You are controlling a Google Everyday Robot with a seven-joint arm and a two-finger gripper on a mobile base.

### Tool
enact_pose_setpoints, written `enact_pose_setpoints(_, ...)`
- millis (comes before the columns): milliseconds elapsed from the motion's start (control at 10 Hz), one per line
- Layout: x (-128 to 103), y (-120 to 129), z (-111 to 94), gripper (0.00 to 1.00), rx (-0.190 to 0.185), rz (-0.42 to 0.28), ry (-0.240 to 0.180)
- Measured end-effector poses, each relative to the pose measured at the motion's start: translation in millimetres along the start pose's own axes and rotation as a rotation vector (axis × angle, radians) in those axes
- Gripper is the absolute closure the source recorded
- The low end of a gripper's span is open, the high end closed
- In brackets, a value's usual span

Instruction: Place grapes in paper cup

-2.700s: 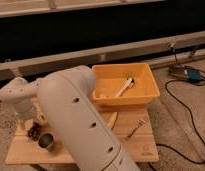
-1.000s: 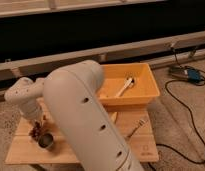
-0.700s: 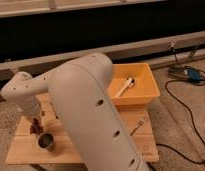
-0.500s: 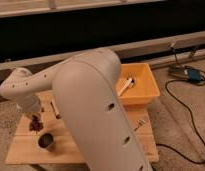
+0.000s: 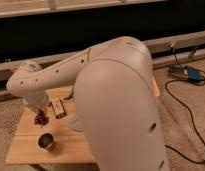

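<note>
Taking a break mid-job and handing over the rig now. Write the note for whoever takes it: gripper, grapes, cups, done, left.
Gripper: raised over the table's left part, holding the grapes.
Metal cup: upright, nearer the camera than the grapes; not the target.
Paper cup: not in sight, seemingly hidden behind the arm.
Done: grapes picked up.
Left: carry them into the paper cup.

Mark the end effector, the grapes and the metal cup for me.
end effector (image 5: 41, 112): camera view, its tip, left of frame.
grapes (image 5: 42, 119): camera view, middle of the bunch, held by the end effector.
metal cup (image 5: 45, 142): camera view, side wall, below the grapes.
</note>
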Motion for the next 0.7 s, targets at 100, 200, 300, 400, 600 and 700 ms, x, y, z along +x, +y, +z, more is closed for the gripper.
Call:
enact_pose_setpoints(100,4.4,-8.4,-2.4,1.0,-0.004,0.015,-0.006)
enact_pose_setpoints(200,6.9,-15.5,-3.8,1.0,-0.004,0.027,-0.011)
enact_pose_setpoints(300,11.8,-25.8,-5.8,1.0,-0.006,0.045,-0.015)
enact_pose_setpoints(400,17.5,-35.2,-7.2,1.0,-0.007,0.064,-0.018)
enact_pose_setpoints(600,27.1,-54.1,-8.7,1.0,-0.008,0.102,-0.019)
enact_pose_setpoints(700,30.9,-61.5,-9.0,1.0,-0.008,0.117,-0.019)
